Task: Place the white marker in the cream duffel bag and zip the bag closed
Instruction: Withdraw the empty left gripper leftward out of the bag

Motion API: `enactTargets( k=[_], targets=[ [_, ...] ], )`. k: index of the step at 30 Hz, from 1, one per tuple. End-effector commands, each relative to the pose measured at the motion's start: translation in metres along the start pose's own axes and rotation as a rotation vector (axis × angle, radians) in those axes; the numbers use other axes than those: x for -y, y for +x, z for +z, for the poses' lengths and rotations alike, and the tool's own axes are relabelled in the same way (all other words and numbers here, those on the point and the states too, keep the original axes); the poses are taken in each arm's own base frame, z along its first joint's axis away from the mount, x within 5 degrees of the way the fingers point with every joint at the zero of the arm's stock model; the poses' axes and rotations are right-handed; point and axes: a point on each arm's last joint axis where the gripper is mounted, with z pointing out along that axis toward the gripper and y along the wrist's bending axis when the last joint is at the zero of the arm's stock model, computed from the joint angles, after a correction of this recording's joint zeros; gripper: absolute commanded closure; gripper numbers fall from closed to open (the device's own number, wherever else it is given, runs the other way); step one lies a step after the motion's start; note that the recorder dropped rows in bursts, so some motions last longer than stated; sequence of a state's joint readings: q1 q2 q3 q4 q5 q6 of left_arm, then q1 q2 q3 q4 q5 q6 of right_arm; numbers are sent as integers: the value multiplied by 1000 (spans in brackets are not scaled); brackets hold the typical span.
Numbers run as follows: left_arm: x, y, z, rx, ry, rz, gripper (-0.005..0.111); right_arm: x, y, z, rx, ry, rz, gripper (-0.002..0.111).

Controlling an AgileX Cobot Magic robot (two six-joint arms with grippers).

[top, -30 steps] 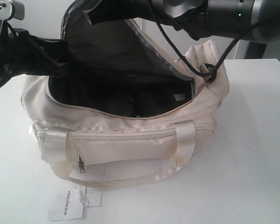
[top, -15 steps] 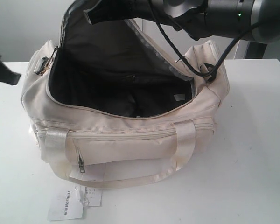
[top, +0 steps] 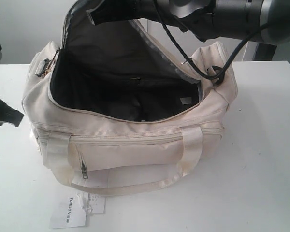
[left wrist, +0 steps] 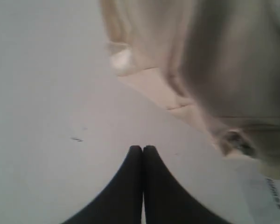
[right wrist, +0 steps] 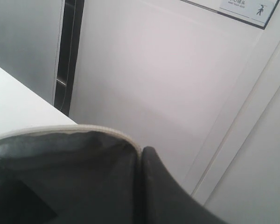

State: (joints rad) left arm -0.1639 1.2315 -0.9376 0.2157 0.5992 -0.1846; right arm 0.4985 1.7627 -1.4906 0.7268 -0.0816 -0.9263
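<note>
The cream duffel bag (top: 135, 145) stands on the white table with its top wide open, showing the black lining. My right gripper (top: 94, 13) is above the bag and is shut on the edge of the bag's lid flap (right wrist: 60, 177), holding it up. One dark finger (right wrist: 151, 161) shows beside the piped rim. My left gripper (top: 12, 115) is low over the table, left of the bag. Its fingers (left wrist: 143, 148) are pressed together with nothing between them. The bag's end (left wrist: 224, 70) shows blurred beyond it. The white marker is not in view.
A white paper hangtag (top: 77, 210) lies on the table (top: 261, 169) in front of the bag. The right arm and its cables (top: 222, 58) hang over the bag's right end. A wall and door panel (right wrist: 177, 70) stand behind the table.
My left arm has drawn back from over the bag's left end and dropped down to the left, near the table. The right gripper still holds the flap up.
</note>
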Motion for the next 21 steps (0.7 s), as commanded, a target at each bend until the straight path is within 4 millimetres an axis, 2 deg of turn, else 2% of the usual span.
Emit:
enactTargets(
  k=[1,8,10,14,15,16,19,21],
  targets=[
    [18,-2,-9,5,213,80,107,9,-8,-6,33,38,13,108],
    [18,-3,-13,25,225,70,107,9,-8,-6,33,38,15,108],
    [7,-13,-21,82,178,1,107,9,-8,-6,33,38,15,108],
    [-44,-43,-45,272,75,-254,107,9,-8,-6,33,38,15,108],
    [-51,-47,-45,275,81,-296,107,9,-8,-6,33,38,15,108],
    [-60,-52,-42,249,106,-363,107,9,-8,-6,33,38,15,108],
    [-69,-67,-29,132,190,-417,106,9,-8,-6,33,38,15,108],
    [-71,-76,-20,89,214,-419,95,9,-8,-6,33,38,15,108]
  ],
)
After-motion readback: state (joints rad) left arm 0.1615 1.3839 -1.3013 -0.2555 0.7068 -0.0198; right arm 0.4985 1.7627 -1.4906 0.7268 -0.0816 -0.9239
